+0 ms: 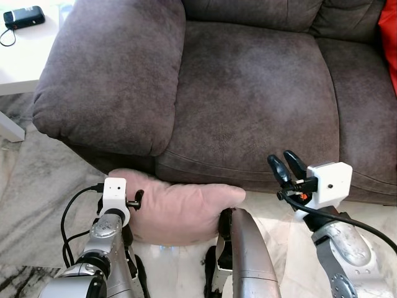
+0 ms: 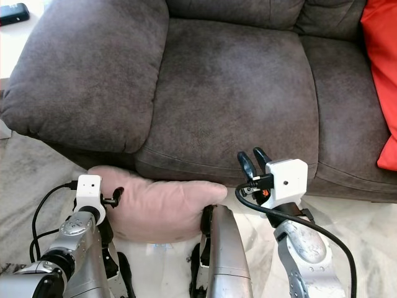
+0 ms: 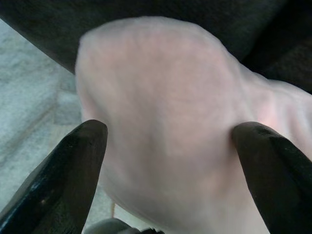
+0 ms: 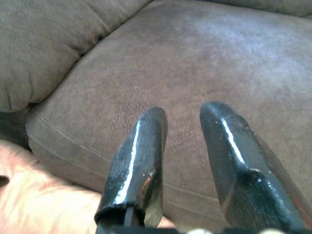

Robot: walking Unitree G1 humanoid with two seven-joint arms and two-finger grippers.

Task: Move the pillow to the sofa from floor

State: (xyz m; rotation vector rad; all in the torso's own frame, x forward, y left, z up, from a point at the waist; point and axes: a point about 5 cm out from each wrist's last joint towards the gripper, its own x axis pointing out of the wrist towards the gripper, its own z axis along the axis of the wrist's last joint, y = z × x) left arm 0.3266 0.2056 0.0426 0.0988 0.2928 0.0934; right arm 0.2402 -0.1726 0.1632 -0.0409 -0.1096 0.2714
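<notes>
My left hand [image 3: 165, 141] is open over the left end of the pink pillow [image 1: 180, 211], its black fingers wide apart and not yet gripping it. The pillow sits low in front of the sofa [image 1: 248, 93], just below the front edge of the seat cushion and under the big padded armrest [image 1: 111, 81], its far edge touching the sofa's base. It lies on the pale marble floor in front of the sofa.

My right hand [image 1: 284, 162] is raised in front of the sofa's seat edge, to the right of the pillow and apart from it. Its two fingers [image 4: 136, 161] stand slightly apart with nothing between them, pointing toward the brown seat cushion.

At the sofa's far right end an orange-red cushion [image 2: 378, 81] leans against the back. Beyond the armrest on the left stands a white surface [image 1: 25, 56] with a small black device [image 1: 25, 17] on it.
</notes>
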